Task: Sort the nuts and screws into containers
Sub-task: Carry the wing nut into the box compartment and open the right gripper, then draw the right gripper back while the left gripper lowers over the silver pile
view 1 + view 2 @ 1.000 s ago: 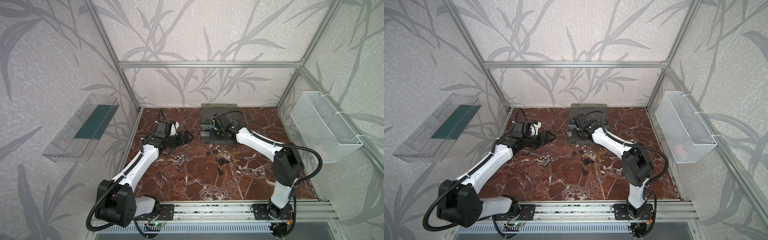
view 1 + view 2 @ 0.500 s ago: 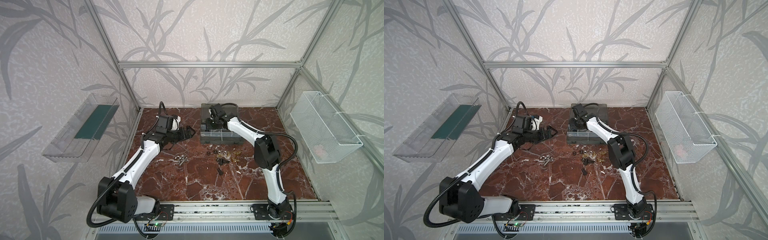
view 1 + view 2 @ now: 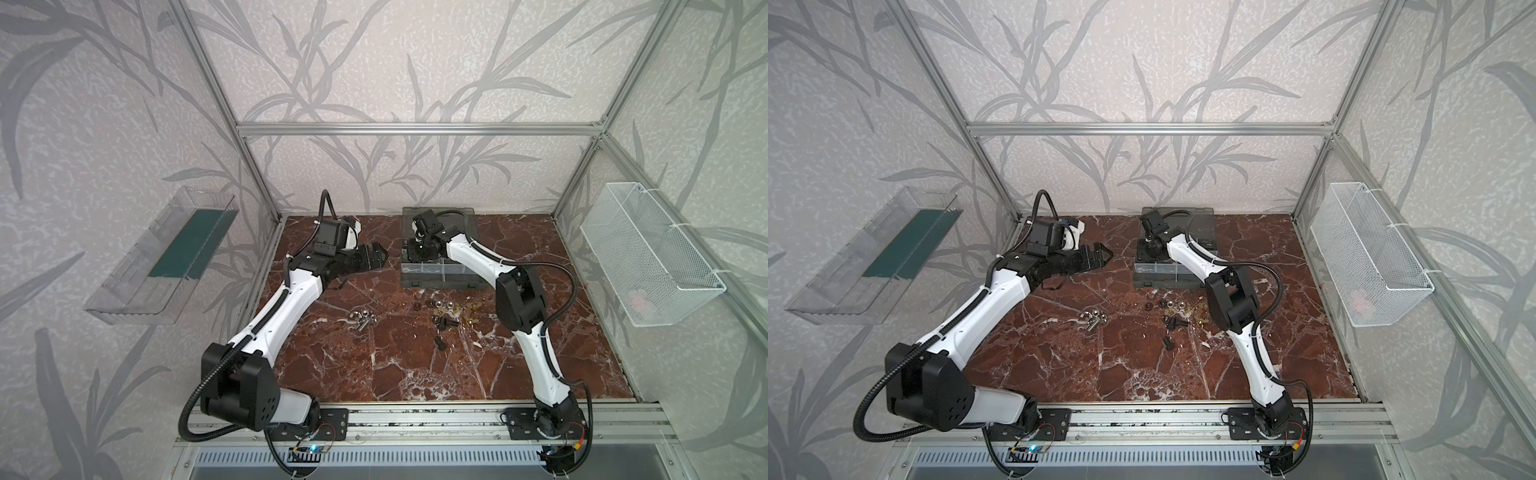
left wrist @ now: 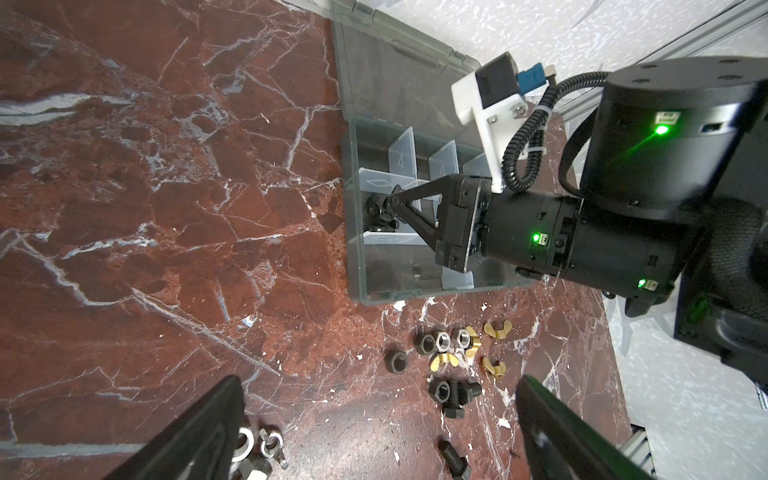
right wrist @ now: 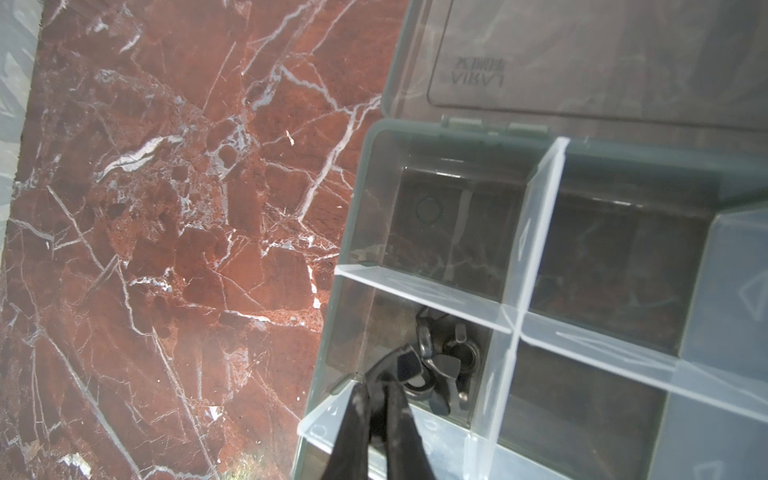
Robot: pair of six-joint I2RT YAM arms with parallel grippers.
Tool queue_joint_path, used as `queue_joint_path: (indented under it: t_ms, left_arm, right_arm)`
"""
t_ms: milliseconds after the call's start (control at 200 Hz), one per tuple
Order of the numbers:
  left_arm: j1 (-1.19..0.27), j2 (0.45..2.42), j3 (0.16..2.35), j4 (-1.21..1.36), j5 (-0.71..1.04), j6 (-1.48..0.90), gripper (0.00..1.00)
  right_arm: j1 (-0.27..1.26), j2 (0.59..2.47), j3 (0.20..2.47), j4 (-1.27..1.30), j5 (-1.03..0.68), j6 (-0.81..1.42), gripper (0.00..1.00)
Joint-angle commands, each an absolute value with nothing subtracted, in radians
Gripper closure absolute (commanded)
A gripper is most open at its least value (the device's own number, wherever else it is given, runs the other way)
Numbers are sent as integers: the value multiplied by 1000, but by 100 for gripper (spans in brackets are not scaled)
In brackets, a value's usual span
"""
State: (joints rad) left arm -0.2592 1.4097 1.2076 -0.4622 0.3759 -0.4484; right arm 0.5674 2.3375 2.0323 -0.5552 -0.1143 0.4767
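Currently R fingers point(image 5: 361, 407) are clenched, tips low in the left-edge compartment point(image 5: 374, 316) of the organiser case point(image 3: 440, 282), far centre of desk point(image 3: 374, 365). The black nuts point(image 5: 444, 353) lie against the tips; whether one is pinched, cannot tell. Rec.: release low, inside the dividers point(image 5: 536, 232), then lift straight up. L fingers point(image 4: 199, 432): spread wide, empty, left of case.

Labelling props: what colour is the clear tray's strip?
The strip is dark green; both top views show it.

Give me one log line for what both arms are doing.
left gripper: open, above table | right gripper: shut, inside container beside black nuts | screws, nuts: loose on table
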Motion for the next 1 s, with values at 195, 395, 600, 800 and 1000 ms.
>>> queue_joint_path:
  t_ms: [195, 395, 600, 800, 1000]
  left_arm:
    - [-273, 1400, 1210, -449, 340, -444, 0]
    - [-296, 1370, 1211, -495, 273, -423, 1]
    - [-301, 1338, 1253, -583, 143, -377, 0]
    - [-256, 1300, 1216, -599, 87, -418, 0]
    - [-249, 1308, 1202, -661, 166, -424, 1]
  right_arm:
    - [550, 2346, 2072, -582, -141, 455, 77]
    - [548, 2309, 2076, -593, -150, 440, 71]
    - [549, 2216, 2014, -572, -162, 430, 66]
    - [550, 2076, 1863, -494, -180, 427, 62]
    - [562, 1922, 1679, -441, -180, 406, 53]
